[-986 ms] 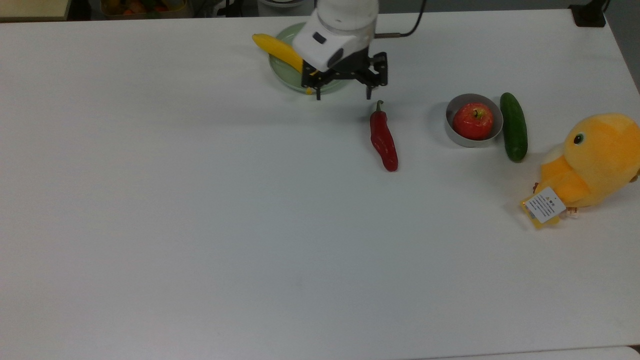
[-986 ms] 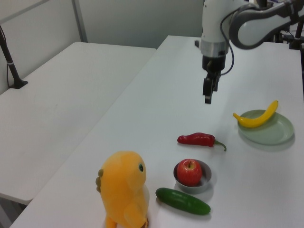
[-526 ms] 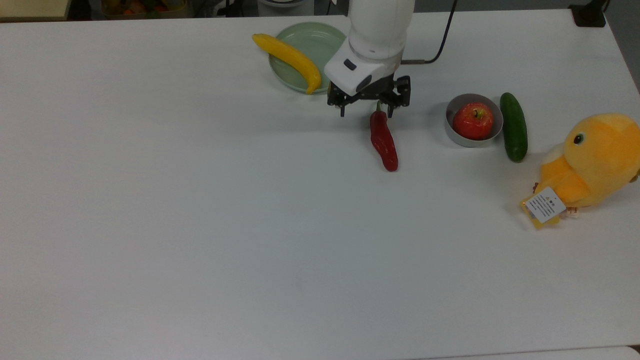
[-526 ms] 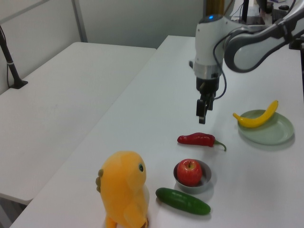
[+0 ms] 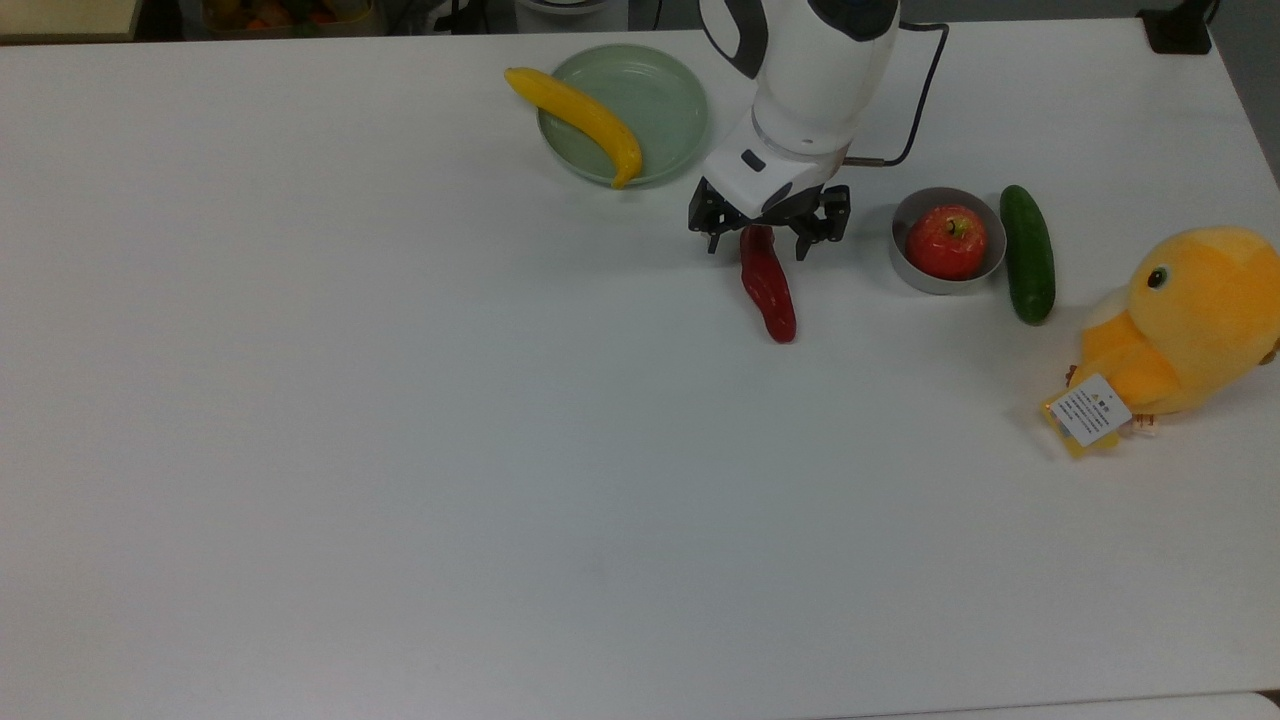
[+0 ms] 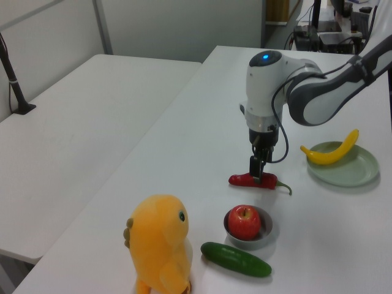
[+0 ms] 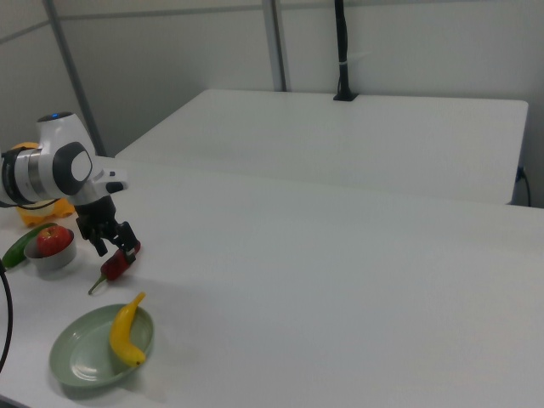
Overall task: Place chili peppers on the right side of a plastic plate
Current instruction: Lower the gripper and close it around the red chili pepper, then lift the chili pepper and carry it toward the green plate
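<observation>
The dark-red chili pepper (image 5: 769,292) (image 6: 241,179) (image 7: 114,266) lies flat on the white table, below and to the right of the plastic plate (image 5: 663,98) (image 6: 355,172) (image 7: 82,360) in the top view. My gripper (image 5: 757,248) (image 6: 256,174) (image 7: 116,247) is down low over the pepper's stem end. It is open, with one finger on each side of the pepper. The stem is hidden under the hand in the top view. A yellow banana (image 5: 582,120) (image 6: 334,151) rests across the plate's left rim in the top view.
A grey bowl (image 5: 901,258) holding a red apple (image 5: 945,242) stands just to the right of the gripper in the top view, with a green cucumber (image 5: 1028,254) beside it. An orange plush duck (image 5: 1190,320) sits at the top view's far right.
The arm has swung from above the plate over to the chili pepper and come down. The open fingers now straddle the pepper's stem end. Nothing else has moved.
</observation>
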Controlling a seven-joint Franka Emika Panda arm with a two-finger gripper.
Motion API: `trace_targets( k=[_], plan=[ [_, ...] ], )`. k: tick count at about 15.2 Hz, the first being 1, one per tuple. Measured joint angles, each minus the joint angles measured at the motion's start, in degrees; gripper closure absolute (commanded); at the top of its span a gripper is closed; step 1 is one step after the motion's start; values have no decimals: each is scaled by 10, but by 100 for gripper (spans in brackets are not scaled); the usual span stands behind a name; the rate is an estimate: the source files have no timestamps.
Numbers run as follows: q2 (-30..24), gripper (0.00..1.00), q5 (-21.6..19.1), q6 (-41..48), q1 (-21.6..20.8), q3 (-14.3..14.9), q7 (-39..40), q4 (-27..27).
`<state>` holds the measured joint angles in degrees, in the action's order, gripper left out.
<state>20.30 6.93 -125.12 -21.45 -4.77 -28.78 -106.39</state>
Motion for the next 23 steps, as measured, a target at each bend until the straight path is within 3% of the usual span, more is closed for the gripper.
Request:
trace_targets(
  k=[3,5,6,8,16,23],
  plan=[
    [11,3,8,0,0,0,-3,2],
    [18,64,15,0,0,0,-3,10],
    [24,79,24,0,0,0,-3,12],
    [32,83,32,0,0,0,-3,13],
    [29,83,33,0,6,1,-4,27],
    [-20,83,35,0,77,2,60,35]
  ],
)
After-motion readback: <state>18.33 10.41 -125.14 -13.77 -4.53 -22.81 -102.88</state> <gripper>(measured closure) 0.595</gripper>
